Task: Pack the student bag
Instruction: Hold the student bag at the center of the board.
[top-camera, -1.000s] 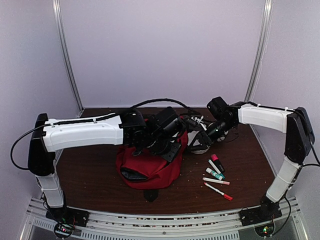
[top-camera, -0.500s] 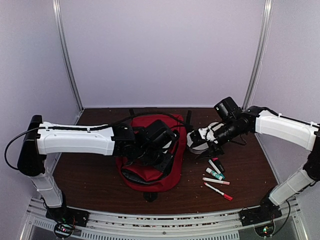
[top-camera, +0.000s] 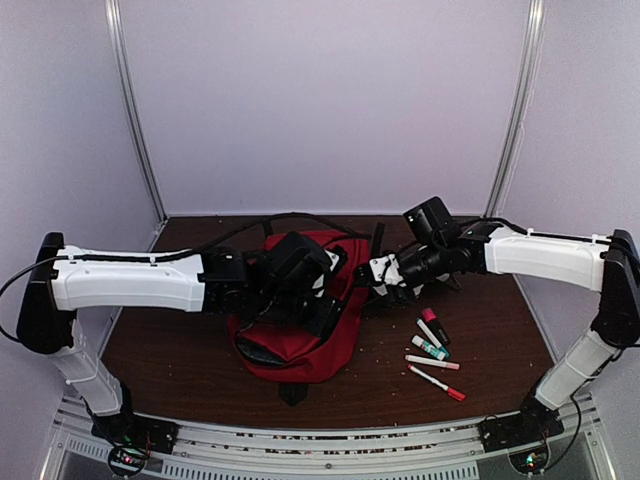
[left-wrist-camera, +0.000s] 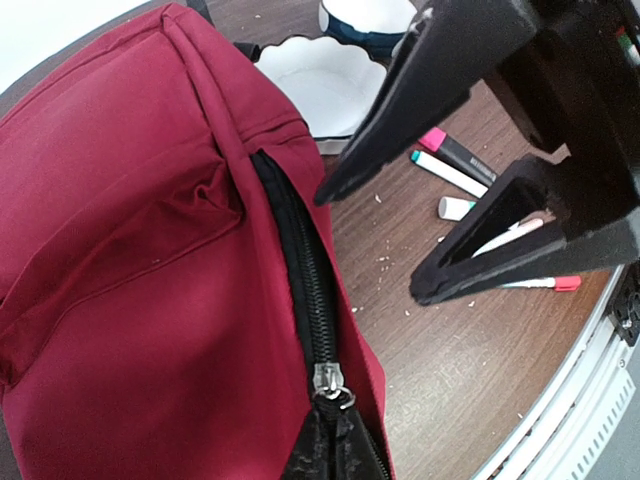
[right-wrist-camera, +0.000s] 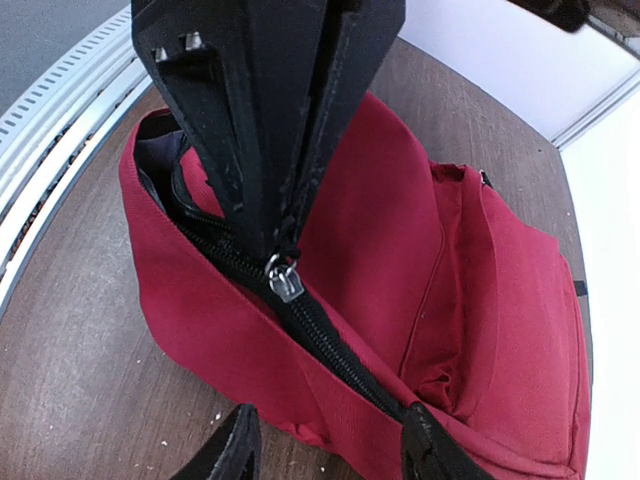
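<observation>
Student bag (top-camera: 300, 350) on crumb-strewn table (top-camera: 180, 350), lilac walls (top-camera: 330, 100) — right end effector released, left end effector gripping zipper (right-wrist-camera: 283, 282)

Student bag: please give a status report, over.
Left fingers shut on zipper of student bag. Right fingers part open, empty. Bag zipper partly open. Markers on table beside it, nothing blocking.

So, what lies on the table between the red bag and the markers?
Only bare table with pale crumbs, from bag to markers; the left wrist view shows it past the open right gripper.
</observation>
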